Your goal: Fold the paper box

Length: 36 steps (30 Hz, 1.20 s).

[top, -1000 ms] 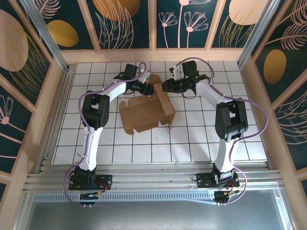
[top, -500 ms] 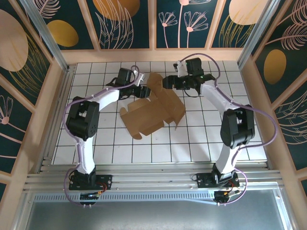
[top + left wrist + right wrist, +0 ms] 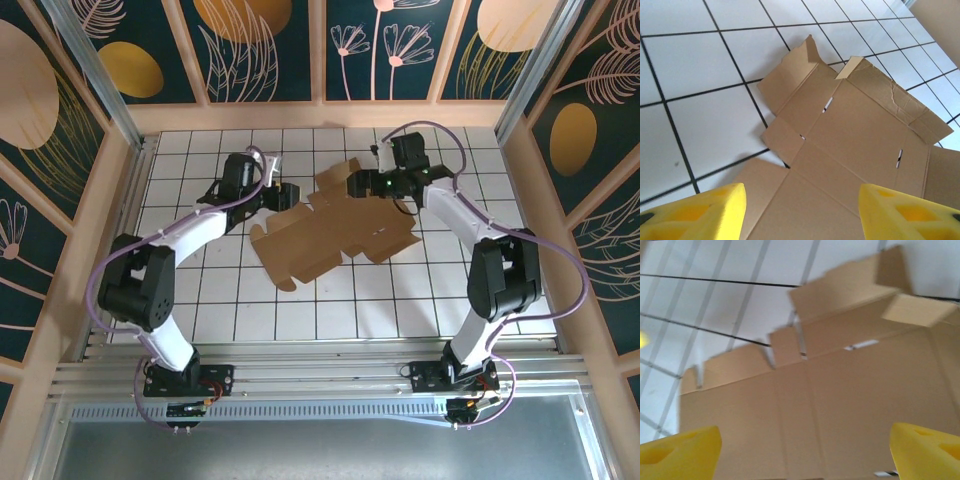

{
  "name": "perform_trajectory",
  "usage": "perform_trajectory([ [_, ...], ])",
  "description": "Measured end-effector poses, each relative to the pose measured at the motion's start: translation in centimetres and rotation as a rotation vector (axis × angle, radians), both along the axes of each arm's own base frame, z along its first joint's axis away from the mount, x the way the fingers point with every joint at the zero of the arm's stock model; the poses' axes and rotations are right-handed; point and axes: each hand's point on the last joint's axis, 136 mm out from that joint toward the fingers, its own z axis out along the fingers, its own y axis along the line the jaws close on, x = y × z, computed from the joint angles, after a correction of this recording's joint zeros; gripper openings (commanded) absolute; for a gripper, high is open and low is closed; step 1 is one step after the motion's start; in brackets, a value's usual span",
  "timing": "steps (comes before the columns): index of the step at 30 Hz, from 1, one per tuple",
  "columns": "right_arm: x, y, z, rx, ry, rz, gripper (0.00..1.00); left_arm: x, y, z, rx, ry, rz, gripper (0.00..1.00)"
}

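The paper box (image 3: 335,230) is a brown die-cut cardboard sheet lying spread out, mostly flat, on the middle of the tiled table, with a few short flaps raised along its far edge. My left gripper (image 3: 288,195) hovers at the sheet's far left corner, open, with nothing between its yellow fingertips (image 3: 690,212). The left wrist view has the paper box (image 3: 855,135) below and ahead of the left gripper (image 3: 802,215). My right gripper (image 3: 357,185) is over the far edge, also open and apart from the cardboard. Below the right gripper (image 3: 802,452) lies the paper box (image 3: 840,390), blurred.
The white tiled table (image 3: 400,300) is fenced by wooden walls (image 3: 520,200) on three sides and an aluminium rail (image 3: 320,375) at the near edge. Bare tiles lie in front of the sheet and to both sides.
The panel that stood upright between both grippers has fallen open to the right, so the sheet lies flatter and wider. The right gripper has opened. Both grippers have drawn back, the left one leftward.
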Motion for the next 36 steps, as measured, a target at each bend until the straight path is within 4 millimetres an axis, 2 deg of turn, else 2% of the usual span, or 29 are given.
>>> perform_trajectory([
  [4,0.7,-4.0,-2.3,-0.102,0.025,-0.095,0.87,-1.5,-1.6,0.1,0.003,0.005,-0.016,0.58],
  [8,3.3,-8.5,-4.7,-0.153,0.064,-0.153,0.87,-4.4,-3.2,-1.3,-0.001,0.053,-0.060,0.57],
  [10,4.6,-9.8,-6.3,-0.180,0.087,-0.161,0.85,-5.8,-3.3,-2.0,-0.007,0.078,-0.066,0.57],
  [12,5.5,-9.9,-8.0,-0.203,0.117,-0.143,0.80,-7.4,-3.0,-2.8,-0.012,0.109,-0.069,0.57],
  [15,6.4,-9.3,-10.1,-0.234,0.152,-0.100,0.67,-8.6,-2.6,-2.9,-0.025,0.126,-0.073,0.59],
  [21,6.0,-8.5,-12.9,-0.299,0.208,-0.039,0.48,-9.3,-2.0,-1.4,-0.037,0.096,-0.065,0.59],
  [25,5.7,-8.2,-13.0,-0.377,0.204,-0.008,0.29,-9.2,-1.8,-0.8,-0.040,0.081,-0.053,0.60],
  [31,7.5,-7.5,-10.4,-0.544,0.095,0.033,0.09,-8.7,-1.3,-0.9,-0.027,0.078,-0.007,0.61],
  [32,7.6,-7.5,-10.0,-0.590,0.070,0.051,0.04,-8.6,-1.1,-1.0,-0.021,0.074,0.002,0.62],
  [36,6.8,-6.4,-7.7,-0.780,-0.051,0.168,0.00,-7.8,-0.8,-0.5,0.004,0.020,0.015,0.65],
])
